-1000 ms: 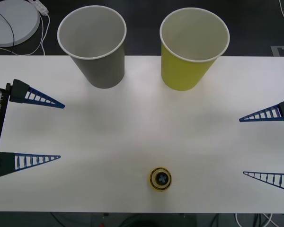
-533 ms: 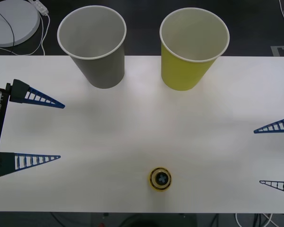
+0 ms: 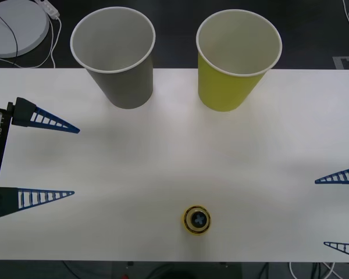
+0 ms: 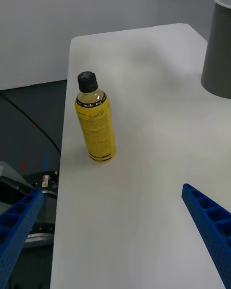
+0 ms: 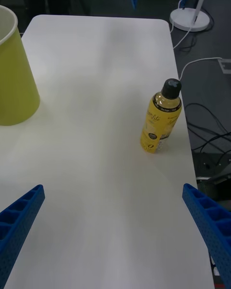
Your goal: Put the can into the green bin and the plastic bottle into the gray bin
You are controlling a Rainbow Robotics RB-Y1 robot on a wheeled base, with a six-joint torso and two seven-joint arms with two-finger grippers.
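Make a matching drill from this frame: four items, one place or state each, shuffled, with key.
Items
1. gray bin
2. green bin
3. plastic bottle
4. left claw

Places or states
A. upright near the table's front edge, cap on
B. far side of the table, on the robot's right
C. open, over the table's left edge
D. far side of the table, on the robot's left

Pairs: 1-D, 2-B, 3-A, 4-C
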